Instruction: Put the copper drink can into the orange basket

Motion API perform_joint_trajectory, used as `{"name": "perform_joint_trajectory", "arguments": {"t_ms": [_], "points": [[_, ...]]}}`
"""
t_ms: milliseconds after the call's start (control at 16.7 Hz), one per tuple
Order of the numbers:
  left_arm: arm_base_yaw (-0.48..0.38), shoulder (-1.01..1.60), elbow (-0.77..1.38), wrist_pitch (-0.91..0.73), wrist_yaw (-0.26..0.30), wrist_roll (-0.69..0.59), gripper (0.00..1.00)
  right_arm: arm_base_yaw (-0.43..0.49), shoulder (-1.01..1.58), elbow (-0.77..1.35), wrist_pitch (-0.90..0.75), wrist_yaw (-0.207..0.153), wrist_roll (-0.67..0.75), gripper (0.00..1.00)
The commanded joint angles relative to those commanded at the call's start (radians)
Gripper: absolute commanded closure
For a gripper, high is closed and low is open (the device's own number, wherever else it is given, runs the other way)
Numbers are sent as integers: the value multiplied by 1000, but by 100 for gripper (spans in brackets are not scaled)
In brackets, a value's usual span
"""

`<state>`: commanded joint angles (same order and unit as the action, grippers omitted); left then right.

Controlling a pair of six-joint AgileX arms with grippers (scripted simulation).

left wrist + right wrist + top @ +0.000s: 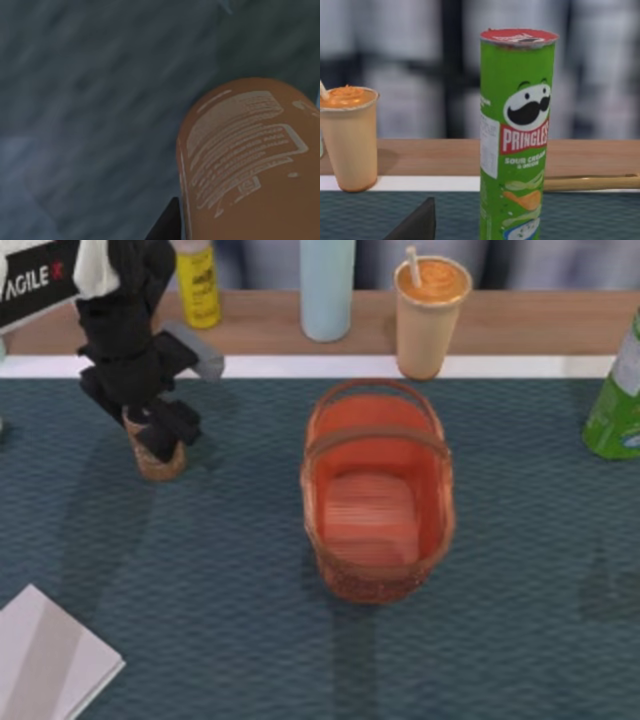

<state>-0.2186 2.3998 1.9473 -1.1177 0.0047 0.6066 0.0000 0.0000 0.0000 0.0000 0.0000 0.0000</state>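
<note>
The can (158, 458) is seen at the top view's upper left, clamped in the left gripper (160, 430); the basket (376, 575) lies to its right at frame centre, mouth upward, well apart.

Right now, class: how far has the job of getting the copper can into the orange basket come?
Done: the left gripper has reached the copper drink can at the table's left. In hand: the grasp, with the can close in the left wrist view. Left: carrying it to the orange basket, which holds nothing. The right arm is out of the top view.
</note>
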Motion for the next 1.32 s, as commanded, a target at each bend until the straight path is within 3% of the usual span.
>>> {"name": "perform_joint_trajectory", "arguments": {"t_ms": [240,480,720,1320], "points": [[-2,-5,-9,30,24,-7,100,0,0,0,0,0,0,0],[-17,-23,-62,209,161,-61,100,0,0,0,0,0,0,0],[-35,-56,-157,528,382,-157,100,0,0,0,0,0,0,0],[-85,-207,-489,1531,1031,-458,100,0,0,0,0,0,0,0]]}}
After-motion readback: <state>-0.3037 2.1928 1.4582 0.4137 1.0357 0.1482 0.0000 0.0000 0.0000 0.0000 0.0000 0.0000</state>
